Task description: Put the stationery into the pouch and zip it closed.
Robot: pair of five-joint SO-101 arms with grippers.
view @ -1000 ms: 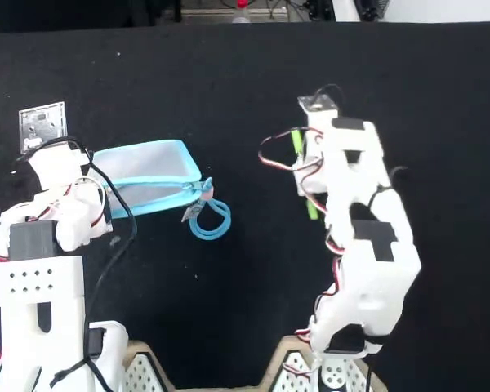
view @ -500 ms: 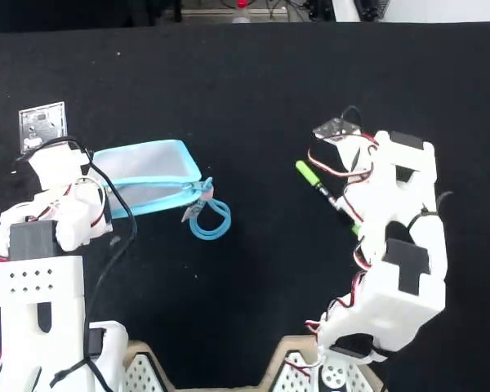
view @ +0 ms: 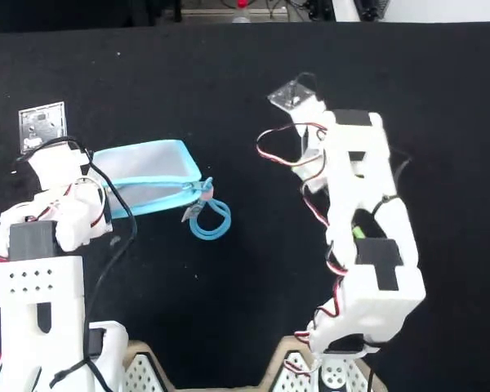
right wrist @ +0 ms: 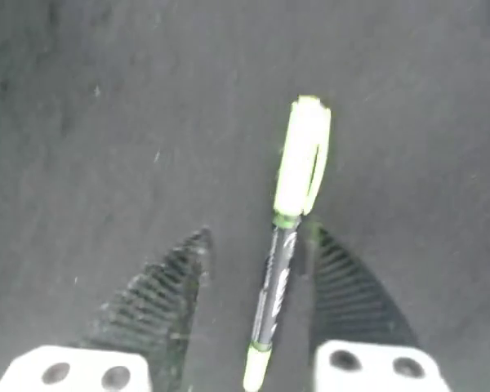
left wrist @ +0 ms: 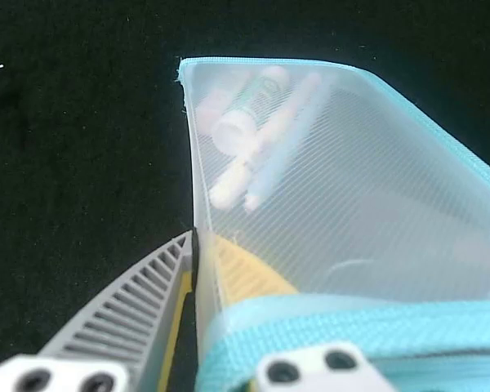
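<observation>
While the left pincer [left wrist: 196,245] is clamping the mesh pouch [view: 147,167] at the high view's left, the right pincer [right wrist: 257,245] is hanging wide astride the green-capped pen [right wrist: 302,155] on the tabletop [right wrist: 106,98].

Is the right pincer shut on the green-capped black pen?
No, the right pincer stands open, with the green-capped black pen lying between its spread fingers.

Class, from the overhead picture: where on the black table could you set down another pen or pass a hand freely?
Free: the table between the blue loop and the right arm, and the wide strip beyond the pouch to the far edge. Crowded: the left gripper clamps the pouch; the pen lies between the open fingers of the right gripper.
</observation>
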